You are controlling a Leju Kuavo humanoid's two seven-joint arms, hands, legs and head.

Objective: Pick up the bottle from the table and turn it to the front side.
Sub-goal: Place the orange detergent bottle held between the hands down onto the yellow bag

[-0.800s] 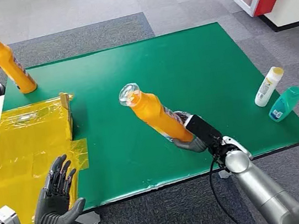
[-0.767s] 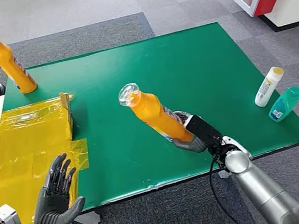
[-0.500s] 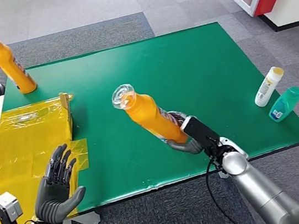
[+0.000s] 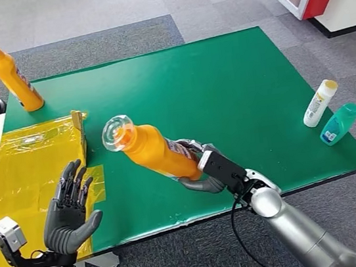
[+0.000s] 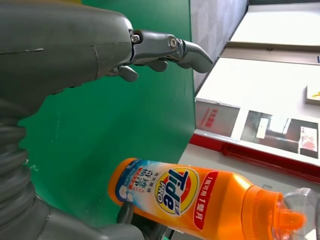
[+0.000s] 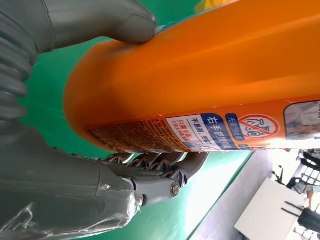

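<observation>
Now the right hand (image 4: 203, 173) grips an orange Tide detergent bottle (image 4: 150, 148) by its base end, above the green table mat (image 4: 239, 85) near the front edge. The silver right arm reaches in from the lower right, forearm angled up and to the left, with the wrist camera block just behind the hand. The bottle is tilted, its clear cap (image 4: 115, 132) pointing up and toward the robot's left, clear of the mat. In the right wrist view the thumb (image 6: 102, 20) presses one side of the bottle (image 6: 211, 80) and the darker fingers (image 6: 158, 167) wrap under the other side, next to the printed back label. In the left wrist view the bottle (image 5: 196, 197) shows its front label with the Tide PRO logo.

The left hand (image 4: 69, 212) holds nothing; it is raised at the lower left, palm turned toward the bottle, fingers spread and pointing up, thumb out to the side, over the edge of the yellow plastic sheet (image 4: 26, 168).

A second orange bottle (image 4: 10, 74) stands at the far left corner of the mat. A white bottle (image 4: 320, 103) and a teal bottle (image 4: 340, 123) stand near the right edge.
</observation>
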